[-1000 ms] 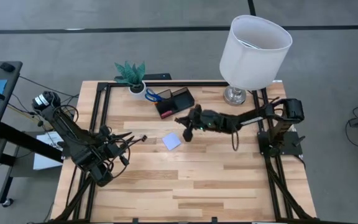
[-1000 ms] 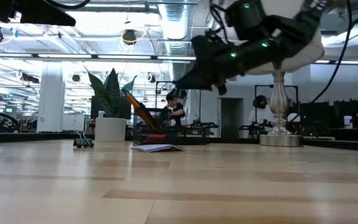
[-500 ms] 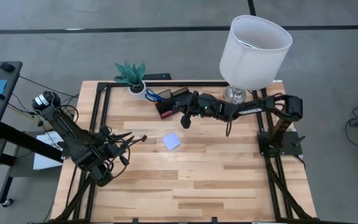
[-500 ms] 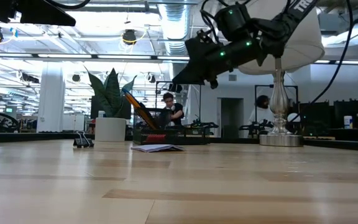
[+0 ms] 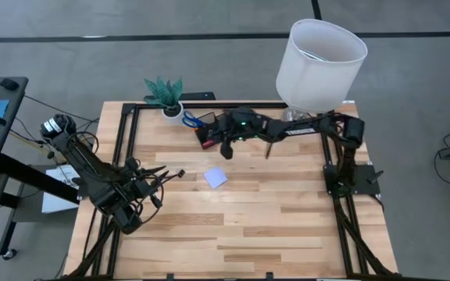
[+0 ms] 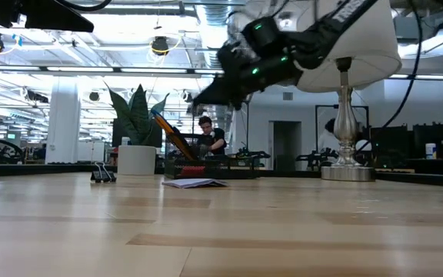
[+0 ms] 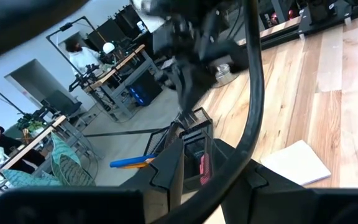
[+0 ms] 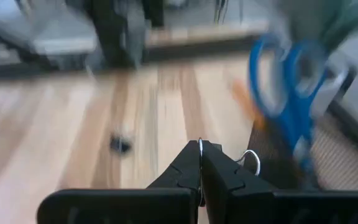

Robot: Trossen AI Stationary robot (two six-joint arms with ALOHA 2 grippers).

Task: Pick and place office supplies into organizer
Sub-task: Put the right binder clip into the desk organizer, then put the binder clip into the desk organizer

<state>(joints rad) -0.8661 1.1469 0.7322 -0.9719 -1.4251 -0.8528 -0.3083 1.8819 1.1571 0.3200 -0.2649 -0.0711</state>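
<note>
Looking straight down from overhead, high view: whole table (image 5: 233, 226), both arms, lamp (image 5: 319, 58) toward one o'clock. Set at tabletop height, low view: level across the boards into the room behind, close to the wood, note pad (image 6: 194, 183) and organizer (image 6: 206, 168) mid-distance. Mounted on the left wrist: facing across the table toward organizer (image 7: 194, 149) and note pad (image 7: 298, 163). Mounted on the right wrist: very near, facing scissors (image 8: 288, 93). Shared by high, low and left wrist views: organizer and note pad.

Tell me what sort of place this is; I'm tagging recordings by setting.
Probably a robotics lab or open workshop: a wooden table with two mounted arms, more workbenches with equipment behind, and a person working under exposed ceiling ducts.
</note>
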